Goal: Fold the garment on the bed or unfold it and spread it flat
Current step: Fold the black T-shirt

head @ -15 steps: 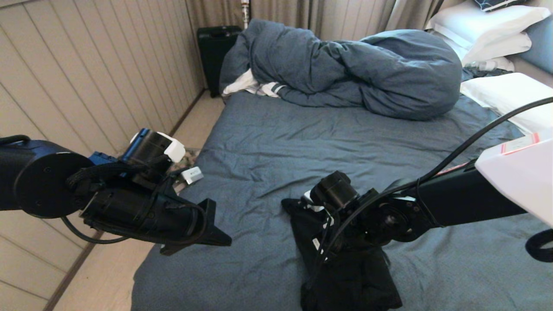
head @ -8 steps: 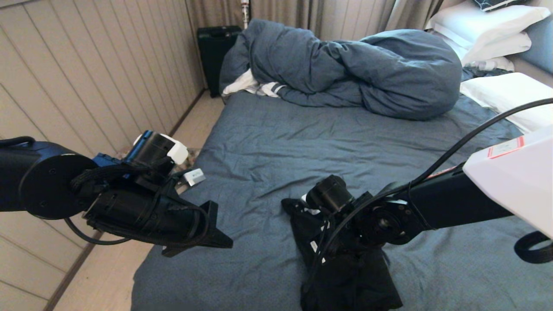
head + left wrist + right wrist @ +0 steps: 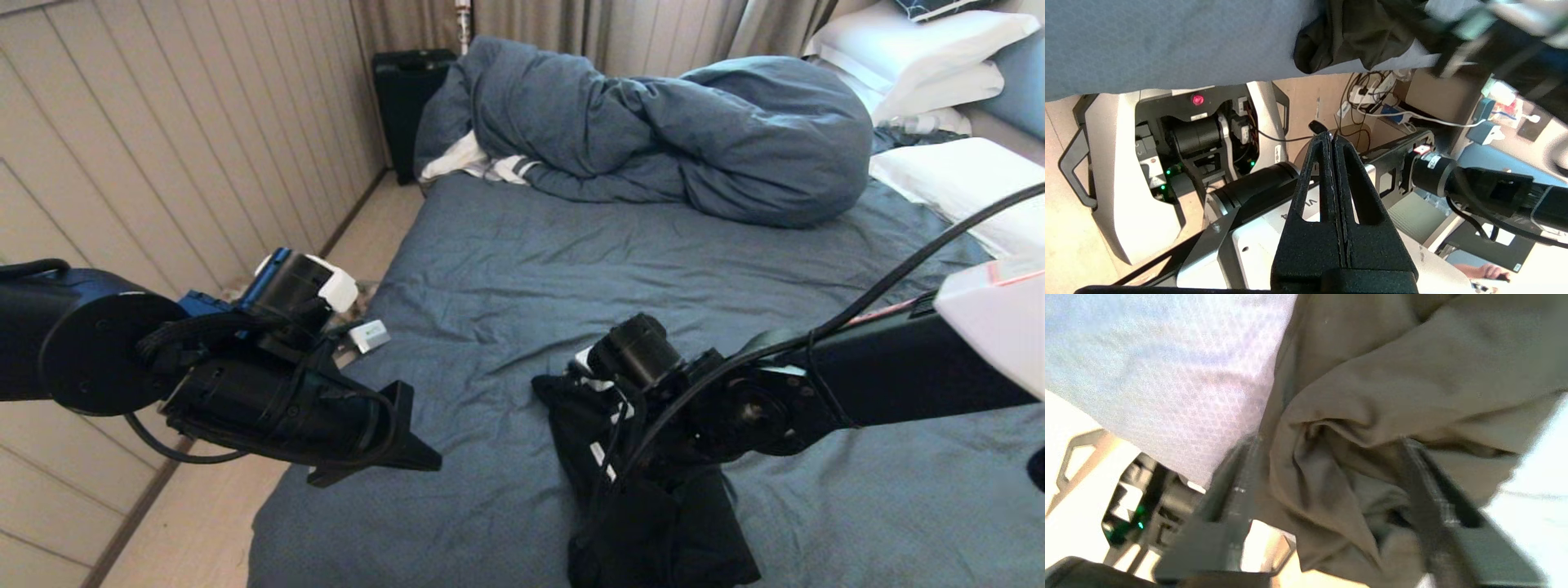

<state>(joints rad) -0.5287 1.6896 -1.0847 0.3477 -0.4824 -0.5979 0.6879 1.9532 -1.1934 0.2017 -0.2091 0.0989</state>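
A crumpled black cotton T-shirt (image 3: 653, 523) is lying bunched at the near edge of the wide bed's wrinkled blue-grey sheet (image 3: 571, 269), the right gripper (image 3: 1331, 506) standing wide around its folds; the left gripper (image 3: 1333, 141), pressed closed and empty, is hovering alongside. Loose cloth risks snagging a finger and sliding floorward.

garment (image 3: 653, 523) on bed's (image 3: 522, 269) near edge, duvet (image 3: 653, 131) behind
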